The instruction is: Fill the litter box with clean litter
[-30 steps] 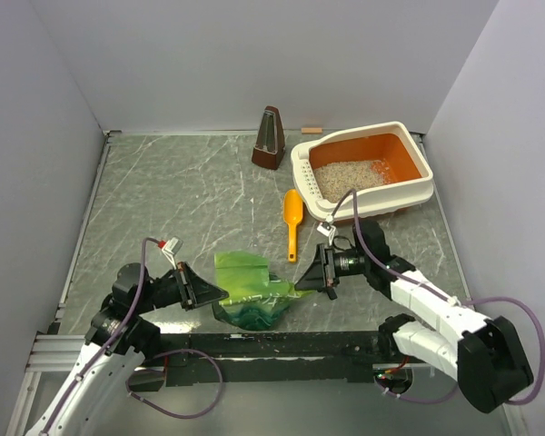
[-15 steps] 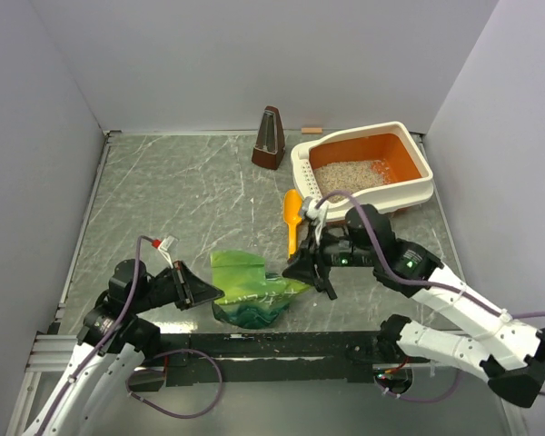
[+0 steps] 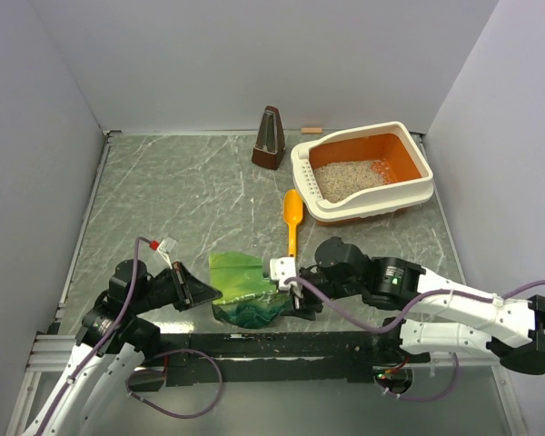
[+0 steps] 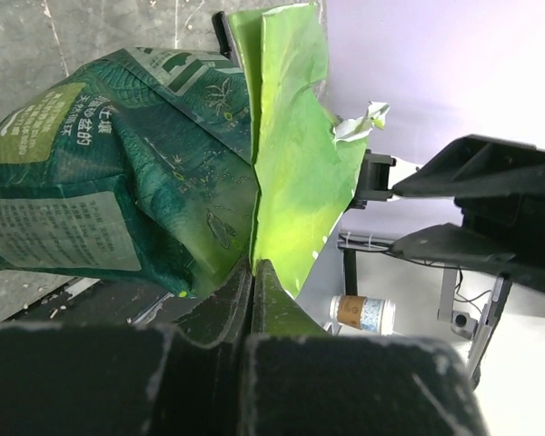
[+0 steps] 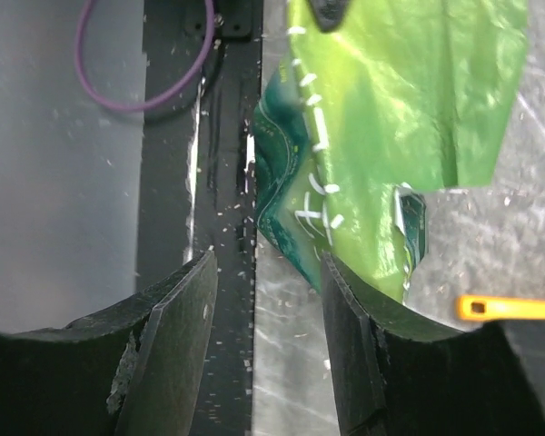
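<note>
Clean litter [image 3: 345, 175] thinly covers litter box [image 3: 420, 191] floor, far right of table [image 3: 163, 200].
Granules probably loose and pourable; green bag [image 3: 245, 300] looks floppy, bottom-heavy: left fingers [image 4: 220, 307] clamped on its flap, right fingers [image 5: 174, 336] apart at other end, best pinch there.

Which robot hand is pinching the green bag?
The left gripper: it is shut on the green bag at its pale flap. The right gripper is open near the bag, gripping nothing.

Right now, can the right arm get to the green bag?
Probably yes. The right gripper is open and sits right beside the green bag, with the bag's edge just ahead of it and nothing in between. The left gripper pinches the bag from the other side, out of the way.
</note>
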Robot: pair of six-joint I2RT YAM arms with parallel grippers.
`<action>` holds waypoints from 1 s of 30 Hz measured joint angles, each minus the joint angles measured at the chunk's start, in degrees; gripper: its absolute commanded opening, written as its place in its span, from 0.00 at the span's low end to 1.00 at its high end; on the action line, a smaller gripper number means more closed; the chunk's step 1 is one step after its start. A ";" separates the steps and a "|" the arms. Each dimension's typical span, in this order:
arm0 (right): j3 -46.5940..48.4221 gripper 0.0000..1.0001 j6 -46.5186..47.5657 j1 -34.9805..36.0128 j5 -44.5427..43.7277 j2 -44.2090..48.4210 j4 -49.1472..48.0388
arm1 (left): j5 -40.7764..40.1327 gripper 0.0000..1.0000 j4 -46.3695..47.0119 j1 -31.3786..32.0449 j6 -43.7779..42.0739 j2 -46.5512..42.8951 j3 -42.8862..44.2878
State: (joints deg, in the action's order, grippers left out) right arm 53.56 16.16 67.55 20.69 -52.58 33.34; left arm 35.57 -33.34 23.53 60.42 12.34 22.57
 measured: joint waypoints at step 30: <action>-5.27 0.57 8.79 2.43 -7.80 -4.48 -10.49 | -0.90 0.01 -1.75 0.00 -1.29 2.25 1.57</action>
State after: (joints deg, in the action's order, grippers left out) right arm 48.29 24.95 69.97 12.88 -57.06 22.85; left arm 34.68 -35.09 23.53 59.13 14.59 24.14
